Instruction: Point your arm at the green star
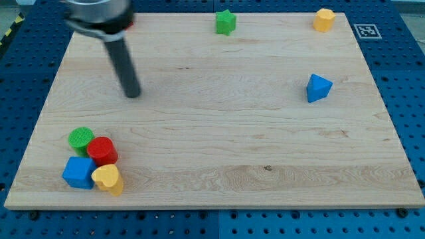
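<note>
Our dark rod's tip [133, 93] is resting on the pale wooden tabletop [219, 133]; the green star-shaped block [226, 22] is lying well apart, toward the view's upper right; we are carrying no jaws.

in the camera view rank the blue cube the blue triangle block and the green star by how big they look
1. blue cube, nearest the view's bottom, which may inflate it.
2. blue triangle block.
3. green star, at the view's top.
</note>
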